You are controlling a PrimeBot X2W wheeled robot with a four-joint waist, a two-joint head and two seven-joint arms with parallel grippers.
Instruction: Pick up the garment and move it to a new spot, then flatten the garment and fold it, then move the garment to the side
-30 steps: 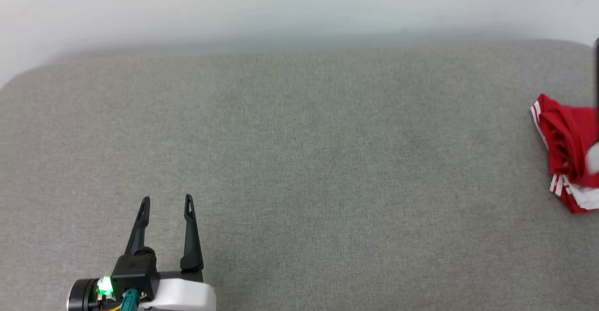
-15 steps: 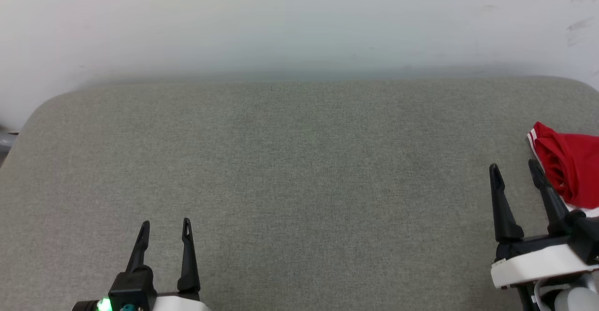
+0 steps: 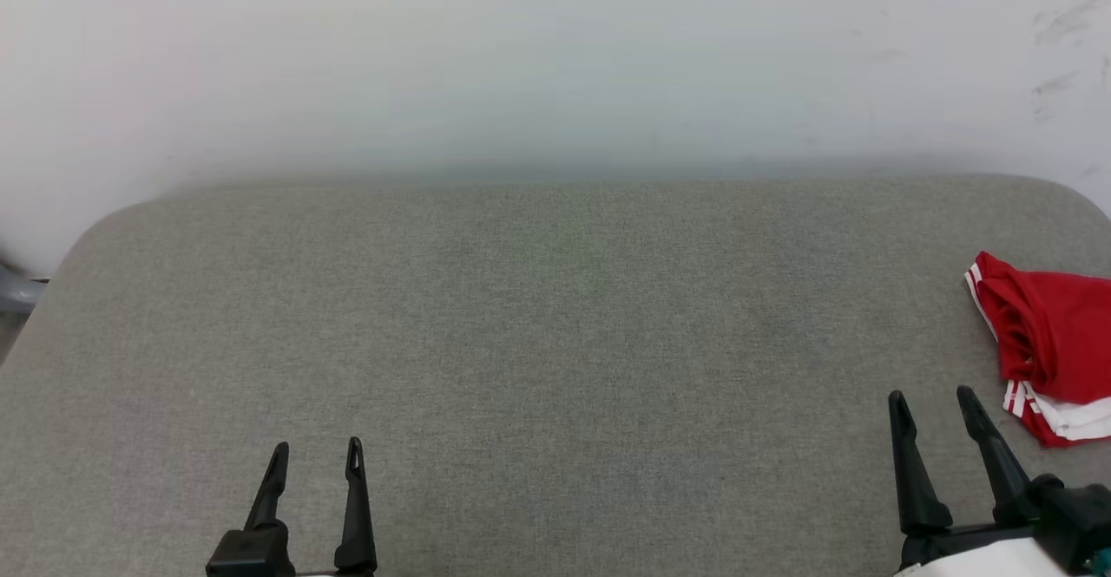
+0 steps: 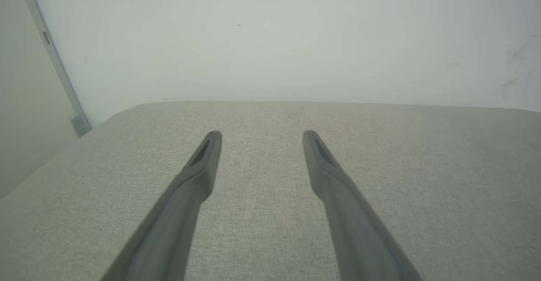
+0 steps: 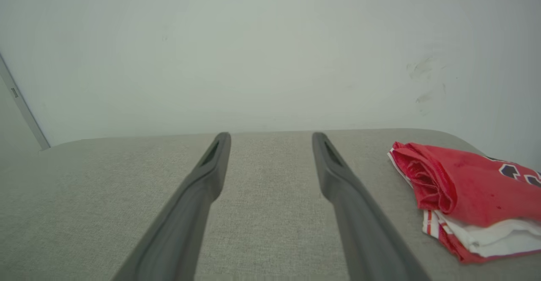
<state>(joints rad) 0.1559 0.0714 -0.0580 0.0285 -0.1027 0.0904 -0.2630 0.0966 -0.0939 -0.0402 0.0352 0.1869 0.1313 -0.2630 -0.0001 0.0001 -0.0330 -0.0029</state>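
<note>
The garment lies in a folded bundle at the right edge of the pad, aside from the working centre. The left gripper and right gripper stand spread, empty.

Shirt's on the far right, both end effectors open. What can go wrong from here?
1. The garment lies at the right end of the grey surface, cut off by the head view's edge; it may slip off unseen.
2. Its fold looks loose and bunched; the open right end effector sits close beside it and might snag it.
</note>
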